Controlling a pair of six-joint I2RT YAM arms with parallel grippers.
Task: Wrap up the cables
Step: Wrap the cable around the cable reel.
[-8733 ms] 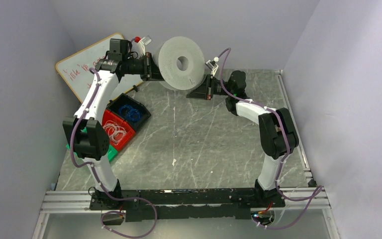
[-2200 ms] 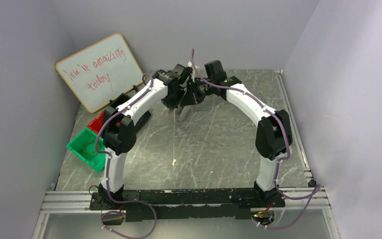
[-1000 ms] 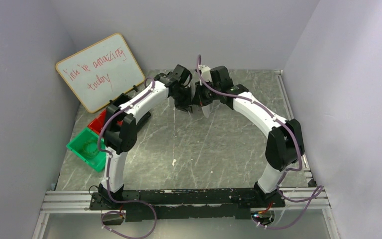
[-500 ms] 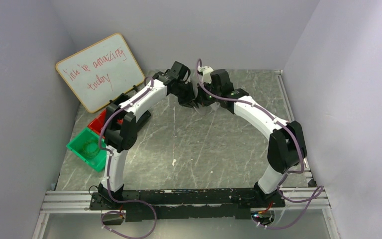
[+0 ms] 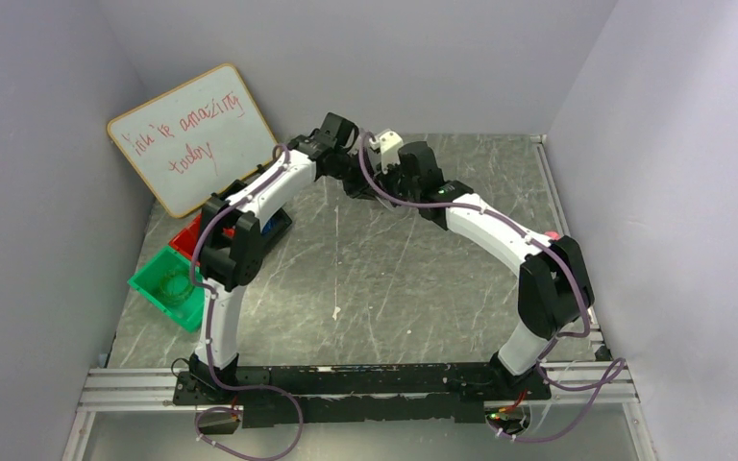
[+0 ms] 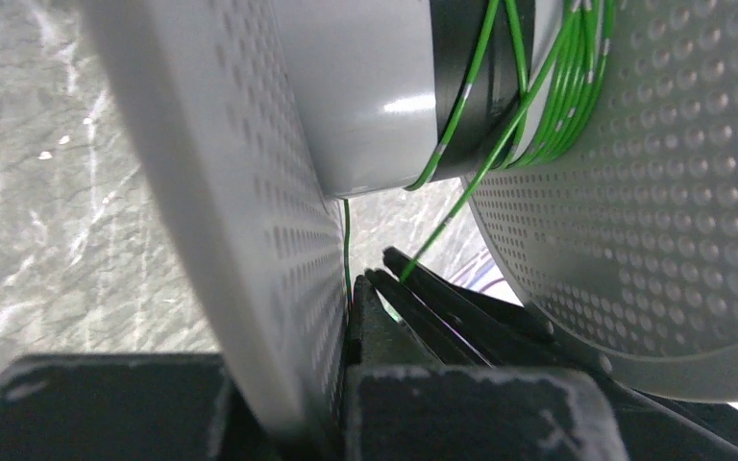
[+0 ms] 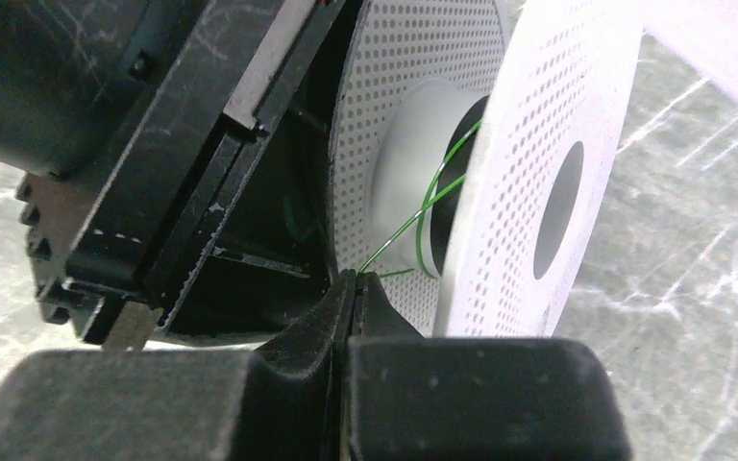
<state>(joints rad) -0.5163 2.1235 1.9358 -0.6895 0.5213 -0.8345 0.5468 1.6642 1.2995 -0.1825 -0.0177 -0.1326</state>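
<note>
Left arm: bent high, reaching to the far middle of the table.
Left gripper: shut tight on one side plate of the white spool.
Right arm: curves in from the right to meet it.
Right gripper: pinched shut on the cable, just beside the spool.
Cable: thin and green, a few turns round the spool's middle; one strand runs down to the right gripper.
Room: a wide stretch of table lies between the arms. The back wall is near the grippers.
Left edge: the green bin and red bin sit by the left elbow.
</note>
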